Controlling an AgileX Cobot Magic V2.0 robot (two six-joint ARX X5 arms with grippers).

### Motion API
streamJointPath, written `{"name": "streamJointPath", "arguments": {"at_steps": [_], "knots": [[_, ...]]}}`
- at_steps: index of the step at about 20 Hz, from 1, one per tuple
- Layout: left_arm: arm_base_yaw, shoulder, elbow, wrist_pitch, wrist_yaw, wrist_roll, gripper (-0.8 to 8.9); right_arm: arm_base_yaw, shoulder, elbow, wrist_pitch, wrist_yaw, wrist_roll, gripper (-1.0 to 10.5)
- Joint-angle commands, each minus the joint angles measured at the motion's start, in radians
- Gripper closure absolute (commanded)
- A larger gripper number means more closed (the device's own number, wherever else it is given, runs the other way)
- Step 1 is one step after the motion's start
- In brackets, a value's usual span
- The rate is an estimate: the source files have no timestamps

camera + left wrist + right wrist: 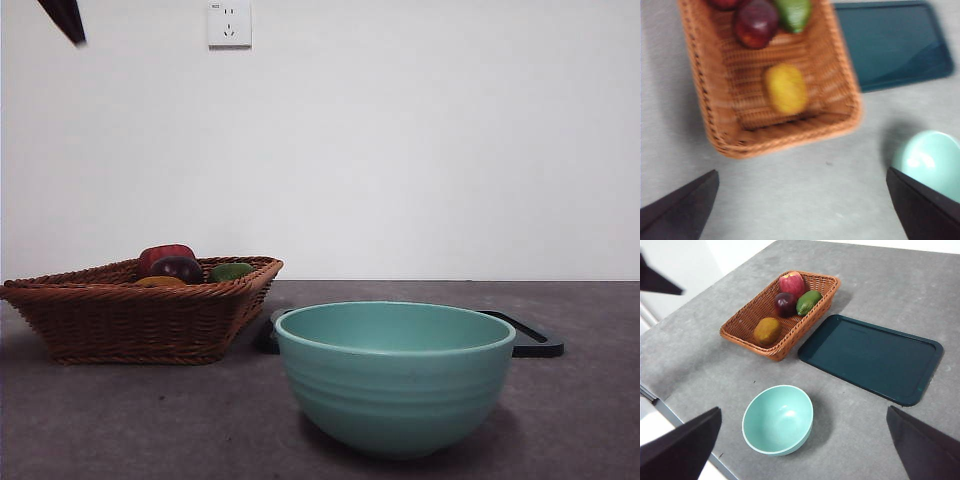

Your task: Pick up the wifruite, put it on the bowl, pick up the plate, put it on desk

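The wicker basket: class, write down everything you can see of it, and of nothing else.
The wicker basket is rectangular, woven of reddish-brown cane, with sloping sides and a braided rim. It stands upright on the grey desk, beside the dark tray; whether they touch is unclear. Inside lie four fruits: the brownish-orange wifruite alone at one end, and a red fruit, a dark purple fruit and a green fruit grouped at the other. No gripper touches it.

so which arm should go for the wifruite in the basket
Left, likely. Its open gripper hangs above the basket, the wifruite just ahead. The right gripper sits farther back, nearer the bowl.
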Motion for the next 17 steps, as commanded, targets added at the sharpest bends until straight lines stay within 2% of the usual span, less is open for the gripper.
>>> {"name": "streamJointPath", "arguments": {"at_steps": [1, 9, 13, 15, 17], "knots": [[-0.004, 0.121, 0.084, -0.002, -0.032, -0.029, 1.92, 0.003, 0.006, 0.016, 0.015, -0.002, 0.008, 3.6], [-0.054, 0.499, 0.209, 0.043, -0.053, -0.033, 1.92, 0.003, 0.006, 0.016, 0.036, -0.002, 0.011, 3.6], [-0.089, 0.613, 0.211, 0.132, -0.099, -0.045, 1.92, 0.003, 0.006, 0.016, 0.036, -0.002, 0.011, 3.6], [-0.107, 0.650, 0.211, 0.158, -0.166, -0.045, 1.92, 0.003, 0.006, 0.016, 0.036, -0.002, 0.011, 3.6], [-0.115, 0.682, 0.211, 0.170, -0.175, -0.045, 1.92, 0.003, 0.006, 0.016, 0.036, -0.002, 0.011, 3.6]]}}
